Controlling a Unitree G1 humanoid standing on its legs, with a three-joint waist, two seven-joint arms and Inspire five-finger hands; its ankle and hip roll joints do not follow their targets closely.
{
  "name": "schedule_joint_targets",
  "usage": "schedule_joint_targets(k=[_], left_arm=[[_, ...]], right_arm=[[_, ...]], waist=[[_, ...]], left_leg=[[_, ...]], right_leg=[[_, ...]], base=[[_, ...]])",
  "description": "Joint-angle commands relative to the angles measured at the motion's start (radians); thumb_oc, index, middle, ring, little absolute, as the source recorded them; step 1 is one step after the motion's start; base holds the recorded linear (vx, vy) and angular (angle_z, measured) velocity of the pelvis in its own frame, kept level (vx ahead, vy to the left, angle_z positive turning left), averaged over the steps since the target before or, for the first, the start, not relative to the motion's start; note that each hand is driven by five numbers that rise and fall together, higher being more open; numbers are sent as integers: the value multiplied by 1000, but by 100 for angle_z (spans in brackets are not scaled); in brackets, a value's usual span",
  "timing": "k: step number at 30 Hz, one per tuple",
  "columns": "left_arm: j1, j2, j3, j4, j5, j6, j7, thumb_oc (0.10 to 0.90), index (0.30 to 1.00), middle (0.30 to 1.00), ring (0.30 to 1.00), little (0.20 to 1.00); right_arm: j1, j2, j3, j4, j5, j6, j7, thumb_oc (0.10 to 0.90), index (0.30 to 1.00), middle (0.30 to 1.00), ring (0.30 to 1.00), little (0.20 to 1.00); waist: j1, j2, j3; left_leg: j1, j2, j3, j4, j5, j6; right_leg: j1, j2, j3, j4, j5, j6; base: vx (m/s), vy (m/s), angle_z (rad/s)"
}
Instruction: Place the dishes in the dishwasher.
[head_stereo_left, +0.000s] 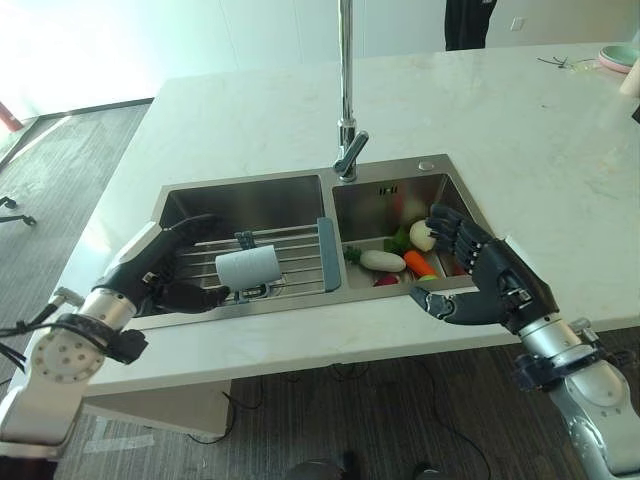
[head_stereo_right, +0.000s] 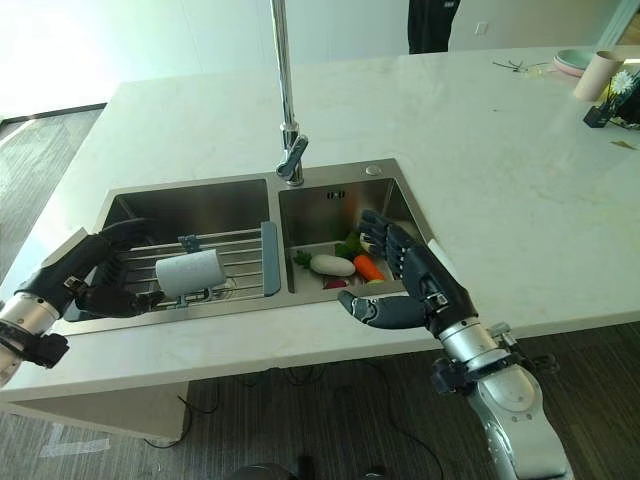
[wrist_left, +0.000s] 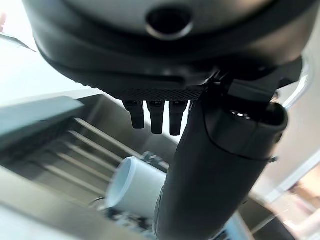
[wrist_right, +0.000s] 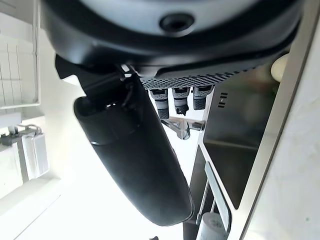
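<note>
The left hand hangs low at the near edge of the left basin, its fingers reaching over the rack and its thumb stretched along the front rim toward the cup. The fingers are relaxed and spread, closed on nothing; the thumb tip sits just beside the cup's open mouth, and I cannot tell whether it touches. The left wrist view shows the cup just past the thumb, lying on its side across the rack's bars. That pose looks like the retreat after a release, the hand still framing the cup from the near side with thumb and fingers open.

The right hand is held over the front of the right basin, palm turned inward, fingers straight and apart, thumb jutting toward the sink divider, holding nothing. It seems parked there, ready but idle. Below and beyond its fingers lie vegetables: a white radish, a carrot and some greens, none a dish.

The tap rises behind the divider. The pale surface surrounds the sink; plates and a tube stand at its far right corner. No dishwasher is visible, but the cup is already on the rack, so the task is near its end.
</note>
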Motion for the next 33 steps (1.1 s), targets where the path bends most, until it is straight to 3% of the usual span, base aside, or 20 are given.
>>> schedule_joint_targets(k=[1,7,18,33], left_arm=[[-157,63,48,13,38,1,-23,800,900,900,900,900],[-217,127,11,106,62,5,-58,800,900,900,900,900],[-329,162,-27,222,3,-47,-14,800,900,900,900,900],[-427,141,-103,214,2,-29,-8,800,900,900,900,900]], right_arm=[[-133,-38,-7,-11,45,-92,-6,800,900,900,900,900],[-142,-70,-2,5,60,-106,-5,800,900,900,900,900],[-140,-74,1,3,53,-108,-3,800,900,900,900,900],[-147,-71,1,5,36,-111,-7,800,900,900,900,900]], waist=[[-5,22,-64],[-10,29,-69],[-26,31,-75],[-40,26,-78]], left_leg=[[44,120,77,10,-122,-99],[38,122,84,10,-118,-105],[36,128,91,10,-116,-111],[37,133,96,10,-119,-112]], right_leg=[[-42,23,-11,84,-125,41],[-43,24,-8,84,-129,44],[-41,32,3,84,-137,44],[-42,45,22,84,-145,41]], base=[[-25,36,1],[0,0,0],[-1,0,0],[-3,-4,-2]])
